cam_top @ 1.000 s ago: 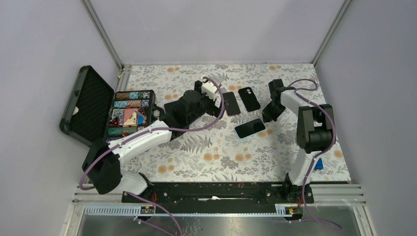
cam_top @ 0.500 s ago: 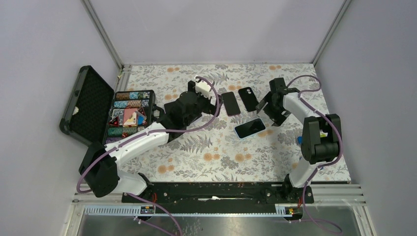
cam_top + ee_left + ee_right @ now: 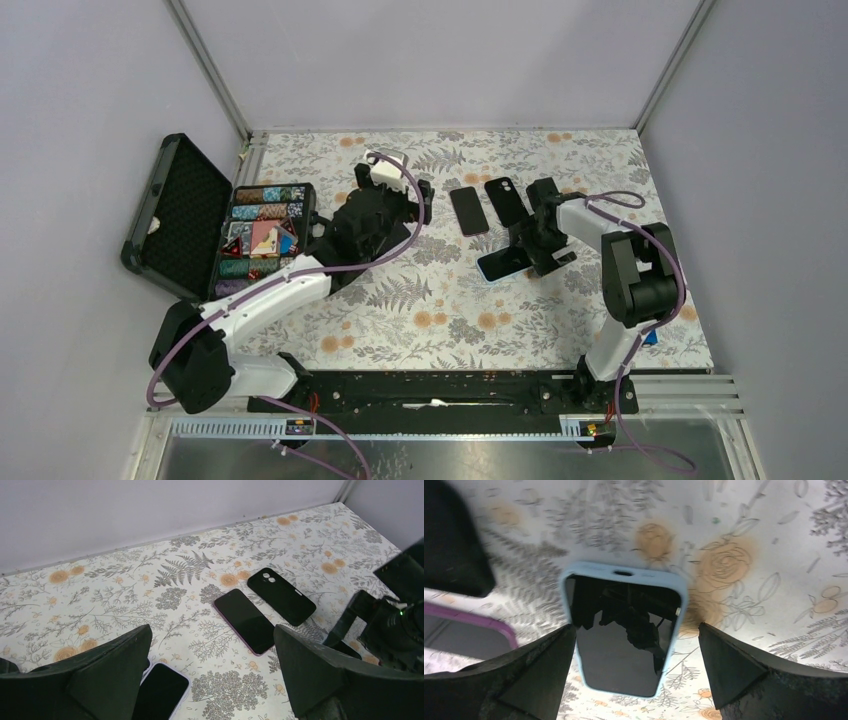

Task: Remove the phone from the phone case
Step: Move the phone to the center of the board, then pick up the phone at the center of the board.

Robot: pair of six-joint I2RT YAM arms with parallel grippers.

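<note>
phone (image 3: 621, 645) | dark screen up | lying flat | inside light-blue phone case (image 3: 651, 573)

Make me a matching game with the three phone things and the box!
Things:
1. blue phone
2. purple phone
3. black case
4. box

Clues:
A. lid open, colourful bits inside
B. camera side up
C. under the open right gripper
D. screen up, just left of the black case in the top view

Pairs: 1-C, 2-D, 3-B, 4-A
</note>
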